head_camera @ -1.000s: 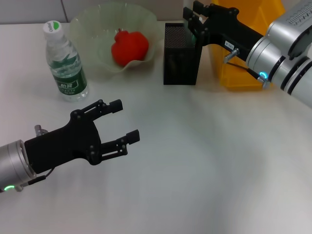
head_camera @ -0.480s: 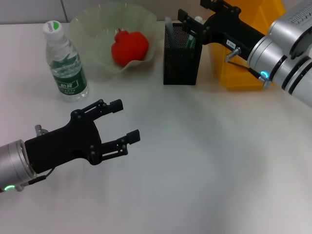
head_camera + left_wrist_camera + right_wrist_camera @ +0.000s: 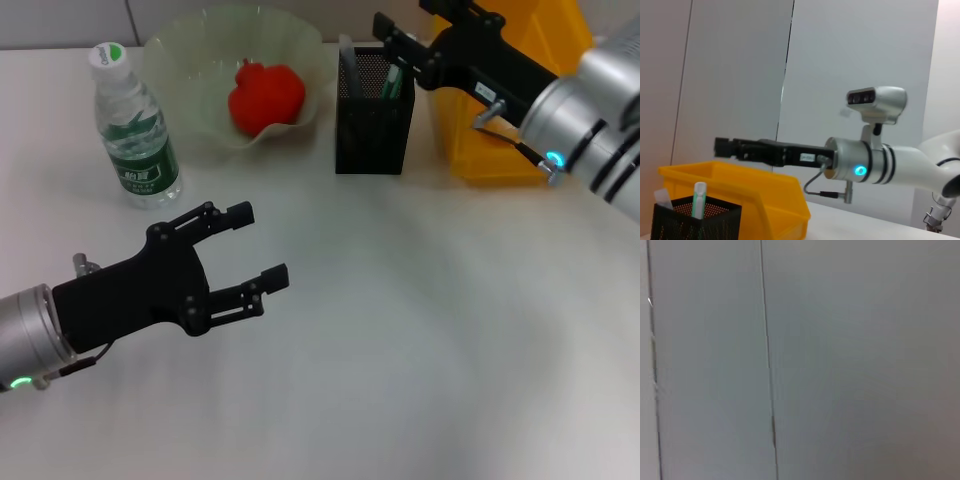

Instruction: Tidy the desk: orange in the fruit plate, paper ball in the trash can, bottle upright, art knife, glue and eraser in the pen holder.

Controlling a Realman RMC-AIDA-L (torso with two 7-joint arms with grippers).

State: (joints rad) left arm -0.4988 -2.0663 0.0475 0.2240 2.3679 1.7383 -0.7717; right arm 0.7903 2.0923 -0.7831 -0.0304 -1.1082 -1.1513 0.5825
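Observation:
My right gripper point(image 3: 408, 18) is open and empty, held above and just behind the black mesh pen holder point(image 3: 372, 115). A white-and-green glue stick point(image 3: 393, 80) and a grey tool stand in the holder. The left wrist view also shows the holder point(image 3: 690, 222), the glue stick point(image 3: 698, 197) and my right gripper point(image 3: 726, 148) above them. The water bottle point(image 3: 133, 125) stands upright at the far left. A red fruit point(image 3: 266, 94) lies in the clear fruit plate point(image 3: 180, 50). My left gripper point(image 3: 258, 244) is open and empty above the near left of the table. No paper ball or eraser shows.
A yellow bin point(image 3: 505, 120) stands right of the pen holder, partly behind my right arm; it also shows in the left wrist view point(image 3: 755, 197). The right wrist view shows only a grey wall. The white table spreads in front of the objects.
My right gripper has opened and lifted slightly above the pen holder. My left arm has not moved.

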